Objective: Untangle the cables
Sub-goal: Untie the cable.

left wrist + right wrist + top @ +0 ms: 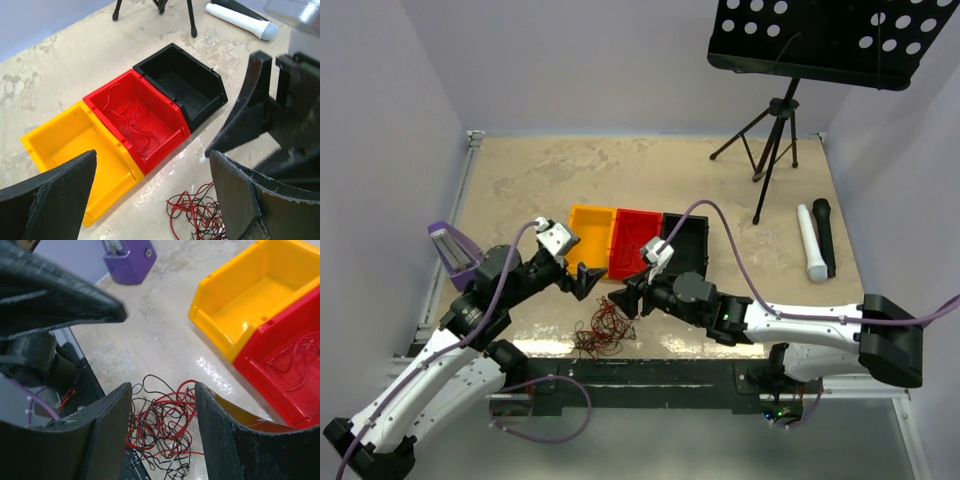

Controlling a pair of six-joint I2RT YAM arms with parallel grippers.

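Observation:
The cables (603,328) are a small snarl of thin red and black wires on the table near its front edge. They also show in the left wrist view (200,215) and the right wrist view (160,427). My right gripper (628,300) is open and empty just above the snarl, which shows between its fingers (162,425). My left gripper (588,283) is open and empty, left of and behind the snarl (150,200). A few loose red strands (132,117) lie in the red bin (165,142).
A yellow bin (590,235), the red bin (635,243) and a black bin (685,243) stand in a row behind the grippers. A purple holder (450,250) is at the left. A music stand tripod (770,150) and two microphones (813,242) are at the back right.

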